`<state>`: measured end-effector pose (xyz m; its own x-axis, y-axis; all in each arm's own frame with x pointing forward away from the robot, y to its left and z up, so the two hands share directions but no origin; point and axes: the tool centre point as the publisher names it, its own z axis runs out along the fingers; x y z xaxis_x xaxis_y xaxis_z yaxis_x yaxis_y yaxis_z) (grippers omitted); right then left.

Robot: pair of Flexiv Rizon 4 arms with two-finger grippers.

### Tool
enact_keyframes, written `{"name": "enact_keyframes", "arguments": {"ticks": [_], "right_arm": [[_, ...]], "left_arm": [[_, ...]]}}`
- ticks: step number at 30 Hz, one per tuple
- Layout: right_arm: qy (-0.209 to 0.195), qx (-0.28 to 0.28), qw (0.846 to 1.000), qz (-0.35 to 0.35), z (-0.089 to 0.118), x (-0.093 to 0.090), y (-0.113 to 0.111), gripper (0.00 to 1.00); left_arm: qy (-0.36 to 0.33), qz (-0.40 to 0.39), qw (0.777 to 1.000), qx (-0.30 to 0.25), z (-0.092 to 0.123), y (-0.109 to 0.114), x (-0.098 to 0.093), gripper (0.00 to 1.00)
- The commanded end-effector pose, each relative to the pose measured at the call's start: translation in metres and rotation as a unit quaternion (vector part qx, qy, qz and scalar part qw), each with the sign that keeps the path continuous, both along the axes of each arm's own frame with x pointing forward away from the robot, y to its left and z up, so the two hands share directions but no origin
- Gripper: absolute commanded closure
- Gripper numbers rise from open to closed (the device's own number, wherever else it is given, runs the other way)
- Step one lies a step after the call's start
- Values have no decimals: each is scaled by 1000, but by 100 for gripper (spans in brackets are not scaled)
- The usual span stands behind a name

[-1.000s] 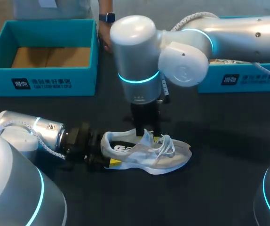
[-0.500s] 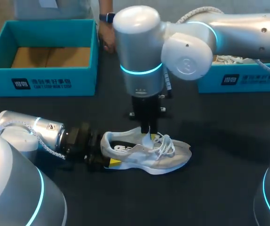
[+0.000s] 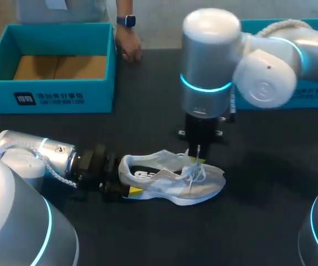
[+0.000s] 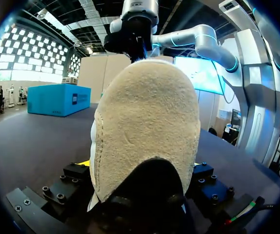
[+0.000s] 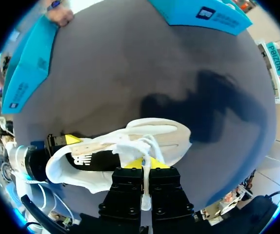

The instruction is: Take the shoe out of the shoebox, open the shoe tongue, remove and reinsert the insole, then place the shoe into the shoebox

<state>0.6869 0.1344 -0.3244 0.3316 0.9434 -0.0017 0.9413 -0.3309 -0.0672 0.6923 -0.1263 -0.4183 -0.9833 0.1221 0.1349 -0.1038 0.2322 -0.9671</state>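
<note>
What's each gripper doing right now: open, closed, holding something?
Left gripper: jaws closed on the heel of the white sneaker.
Right gripper: jaws closed on the tongue of that sneaker.

On the front wall of the teal shoebox (image 3: 101,83) we find a dark label (image 3: 48,98) carrying white characters over a line of small white capitals, too small for us to make out. In the right wrist view a second teal box (image 5: 189,9) bears the same kind of dark label with white print on its side wall. The shoe (image 3: 173,178) shows a pale logo mark (image 3: 145,174) on the black insole inside it.
</note>
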Motion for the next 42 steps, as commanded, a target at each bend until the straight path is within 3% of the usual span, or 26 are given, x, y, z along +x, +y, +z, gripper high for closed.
{"name": "enact_keyframes", "arguments": {"ticks": [1,18,21,23,24,25,26,35,42], "right_arm": [[-33,78,995,-51,0,-11,-31,100],[-23,125,990,-69,-28,-5,-46,98],[-22,126,989,-74,-30,-6,-46,63],[-24,123,989,-77,-26,-7,-44,51],[-25,116,990,-80,-21,-8,-43,25],[-27,113,990,-80,-18,-9,-42,20],[-31,108,990,-80,-13,-11,-41,0],[-35,32,996,-81,43,-19,-20,0],[-37,-8,997,-72,72,-23,-6,0]], "left_arm": [[0,0,1000,1,-3,1,1,100],[0,0,1000,1,-3,1,1,100],[0,0,1000,1,-3,1,1,100],[0,0,1000,1,-3,1,1,100],[0,0,1000,1,-3,1,1,100],[0,0,1000,1,-3,1,1,100],[0,0,1000,1,-3,1,1,100],[0,0,1000,1,-3,1,1,100],[0,0,1000,1,-3,1,1,100]]}}
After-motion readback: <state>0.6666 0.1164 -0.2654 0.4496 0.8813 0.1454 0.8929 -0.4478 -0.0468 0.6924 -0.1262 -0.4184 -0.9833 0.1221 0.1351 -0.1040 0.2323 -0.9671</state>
